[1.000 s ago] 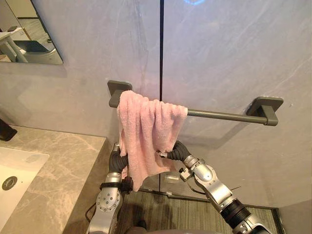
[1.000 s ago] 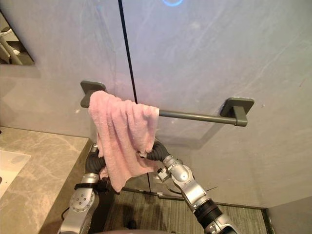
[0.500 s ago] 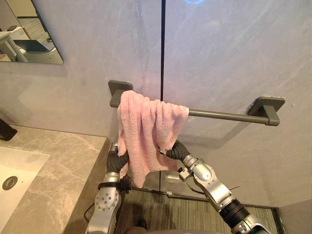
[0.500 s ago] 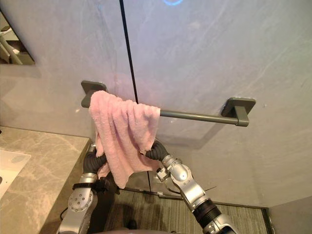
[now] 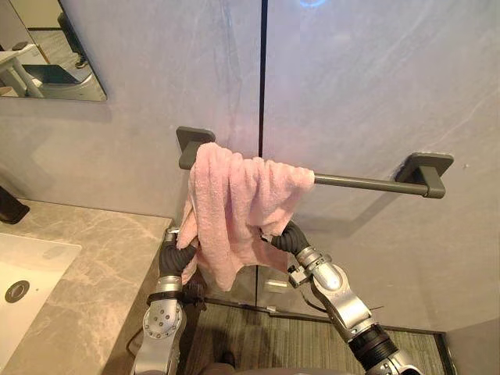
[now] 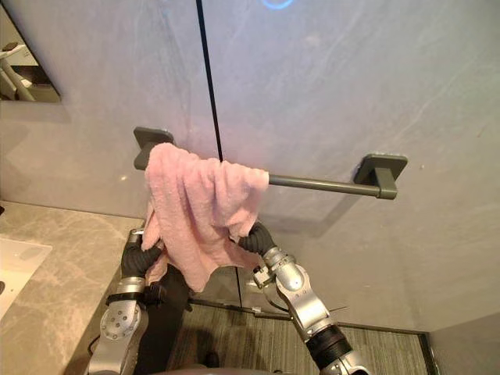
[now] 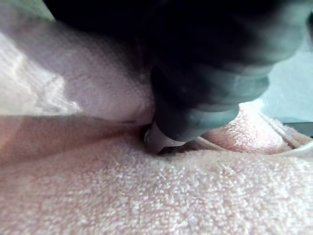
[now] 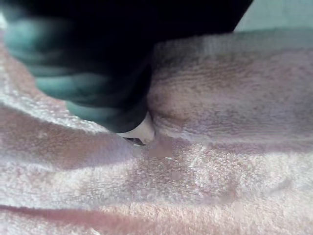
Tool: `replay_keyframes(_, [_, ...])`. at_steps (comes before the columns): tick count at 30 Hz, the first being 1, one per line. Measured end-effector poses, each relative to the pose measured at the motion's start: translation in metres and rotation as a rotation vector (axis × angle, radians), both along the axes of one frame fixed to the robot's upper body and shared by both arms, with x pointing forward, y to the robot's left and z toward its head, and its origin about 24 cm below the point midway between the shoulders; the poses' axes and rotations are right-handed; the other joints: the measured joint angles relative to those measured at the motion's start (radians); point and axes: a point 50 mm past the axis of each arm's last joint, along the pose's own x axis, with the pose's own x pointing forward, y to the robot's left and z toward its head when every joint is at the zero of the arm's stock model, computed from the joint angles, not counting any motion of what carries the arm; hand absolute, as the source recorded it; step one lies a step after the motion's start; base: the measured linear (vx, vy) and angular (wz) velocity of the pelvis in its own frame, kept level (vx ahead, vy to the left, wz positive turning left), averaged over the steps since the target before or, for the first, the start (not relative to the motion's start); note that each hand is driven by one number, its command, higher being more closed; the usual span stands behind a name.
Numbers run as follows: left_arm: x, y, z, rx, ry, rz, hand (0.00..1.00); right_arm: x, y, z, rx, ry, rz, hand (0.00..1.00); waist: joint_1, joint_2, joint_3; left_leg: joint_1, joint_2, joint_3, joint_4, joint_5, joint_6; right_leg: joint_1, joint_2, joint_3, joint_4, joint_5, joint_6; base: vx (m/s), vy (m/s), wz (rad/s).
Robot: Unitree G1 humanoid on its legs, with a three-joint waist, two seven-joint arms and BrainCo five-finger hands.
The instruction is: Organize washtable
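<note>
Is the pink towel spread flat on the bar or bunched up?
Bunched up: the towel hangs in folds at the left end of the bar, the rest bare.

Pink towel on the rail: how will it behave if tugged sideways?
Likely floppy: the pink towel hangs in loose folds, bunched over the towel rail. Probably light; its terry pile looks grippy, not slippery. It may slide along the smooth bar in a bunch rather than spread.

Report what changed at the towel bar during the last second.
The pink towel spread rightward along the towel bar, and its hem rose. The left hand shifted leftward. The right hand stayed put, both hands stayed buried in the cloth, and the counter is unchanged.
</note>
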Motion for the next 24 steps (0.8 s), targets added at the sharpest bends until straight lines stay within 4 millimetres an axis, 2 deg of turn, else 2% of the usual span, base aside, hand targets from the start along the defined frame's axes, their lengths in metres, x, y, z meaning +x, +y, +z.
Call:
replay_keyframes(8, [0.0,-0.001,0.0,-0.014,-0.001,0.007,1.0,-0.003,-0.011,0.001,0.028,-0.004,-0.056,1.0,-0.004,-0.001,0.002,0.0,0.0,0.002,0.0,-0.003,-0.004,-0.002,0.0,0.008,0.0,0.0,0.0,0.0,0.0,0.0])
replay_keyframes(15, [0.0,-0.002,0.0,-0.016,-0.002,0.008,1.0,-0.002,-0.022,0.0,0.032,0.003,-0.102,1.0,-0.028,-0.001,0.004,-0.001,0.0,0.005,0.001,-0.003,-0.004,-0.006,0.003,0.023,-0.002,0.0,0.0,0.0,0.0,-0.02])
replay_keyframes(20, [0.0,0.0,0.001,-0.017,-0.006,0.015,1.0,-0.004,-0.041,0.002,0.047,-0.01,-0.184,1.0,-0.031,0.002,0.006,-0.009,0.0,0.013,0.0,-0.003,-0.005,-0.019,0.003,0.038,-0.002,0.003,-0.002,-0.02,0.005,-0.07])
replay_keyframes(24, [0.0,0.005,0.002,-0.019,-0.011,0.041,1.0,-0.002,-0.053,0.004,0.05,-0.015,-0.237,1.0,-0.052,0.003,0.006,-0.012,0.0,0.023,-0.001,-0.003,-0.004,-0.02,0.002,0.05,-0.003,0.009,0.003,-0.01,0.005,-0.06])
